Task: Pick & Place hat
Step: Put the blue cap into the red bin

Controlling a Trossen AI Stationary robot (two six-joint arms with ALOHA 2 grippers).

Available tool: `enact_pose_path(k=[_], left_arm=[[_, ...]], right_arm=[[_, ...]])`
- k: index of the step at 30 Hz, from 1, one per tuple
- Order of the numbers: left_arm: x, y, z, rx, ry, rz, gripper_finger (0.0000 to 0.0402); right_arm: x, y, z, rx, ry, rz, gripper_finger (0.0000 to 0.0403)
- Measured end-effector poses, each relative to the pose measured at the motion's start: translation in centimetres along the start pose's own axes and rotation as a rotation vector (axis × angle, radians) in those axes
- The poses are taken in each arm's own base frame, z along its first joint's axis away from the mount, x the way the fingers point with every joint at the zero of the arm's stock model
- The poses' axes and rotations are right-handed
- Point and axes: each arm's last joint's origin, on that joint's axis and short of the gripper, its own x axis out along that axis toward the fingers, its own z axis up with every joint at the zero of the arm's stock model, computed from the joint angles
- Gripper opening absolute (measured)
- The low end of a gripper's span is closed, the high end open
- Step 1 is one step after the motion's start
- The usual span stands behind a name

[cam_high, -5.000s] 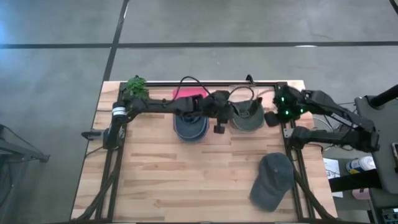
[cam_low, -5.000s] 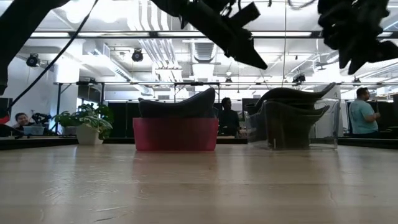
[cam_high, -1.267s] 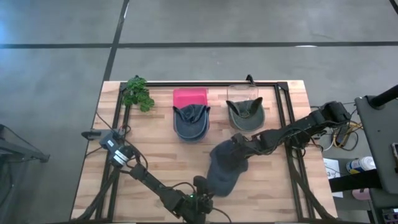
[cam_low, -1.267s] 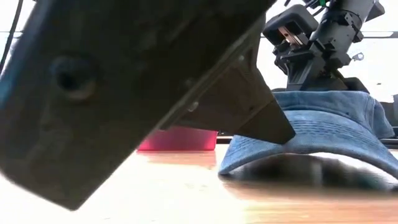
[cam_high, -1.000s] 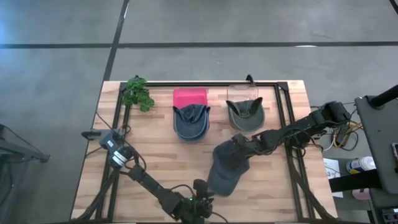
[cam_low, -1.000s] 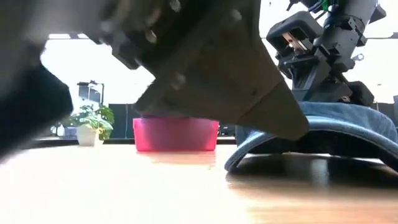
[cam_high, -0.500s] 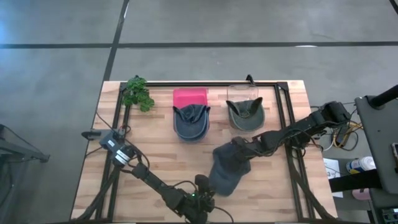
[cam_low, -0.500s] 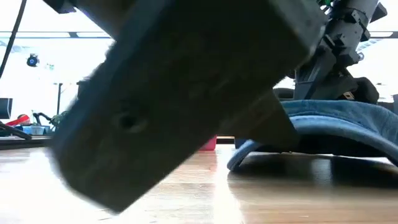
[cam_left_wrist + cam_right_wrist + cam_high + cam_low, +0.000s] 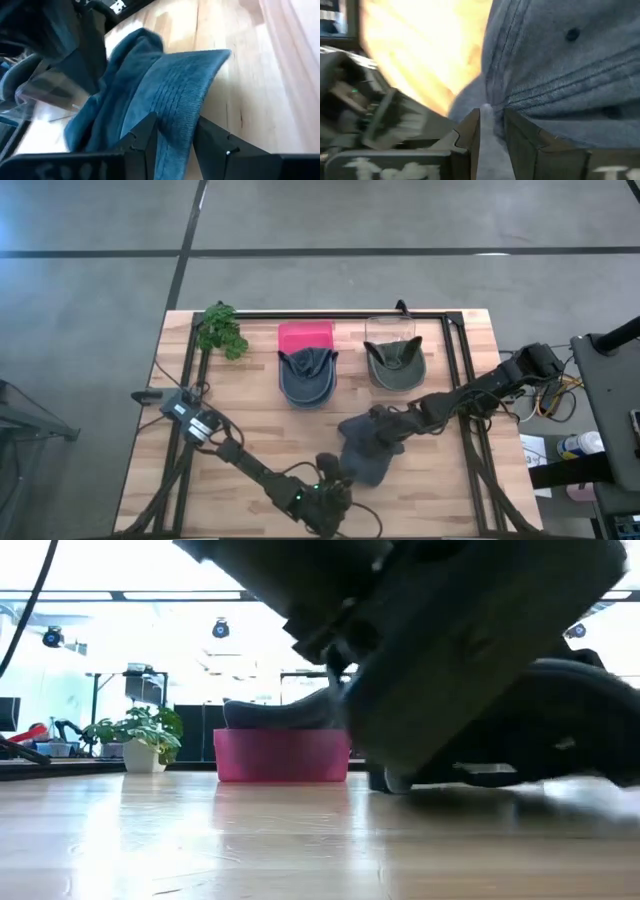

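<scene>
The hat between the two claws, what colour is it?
The hat is blue denim with stitched rows on the brim; the left wrist view shows it best.

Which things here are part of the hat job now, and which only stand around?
Part of the job:
- blue denim cap, brim between left pincer, crown fabric pinched by right pincer
- pink plastic bin
- clear plastic bin

Standing around:
- small green potted plant
- wooden table

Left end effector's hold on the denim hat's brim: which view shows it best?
Left wrist view: the hat brim sits between the left end effector fingers. High view shows only the arm meeting the hat; low view is mostly blocked; right wrist view shows the right end effector pinching fabric.
</scene>
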Motion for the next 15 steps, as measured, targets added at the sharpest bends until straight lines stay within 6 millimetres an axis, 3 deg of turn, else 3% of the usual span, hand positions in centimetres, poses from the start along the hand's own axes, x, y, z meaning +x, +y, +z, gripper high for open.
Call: enact_pose_path(k=[8,15], left_arm=[[1.5,1.5,0.2,-0.038,0.003,0.104,0.0100],[0.2,2.5,2.0,-0.047,0.025,0.112,0.0015]], right_arm=[[0.0,0.3,-0.2,0.008,0.038,0.029,0.0075],[-0.6,0.6,-0.3,-0.042,0.032,0.058,0.0082]])
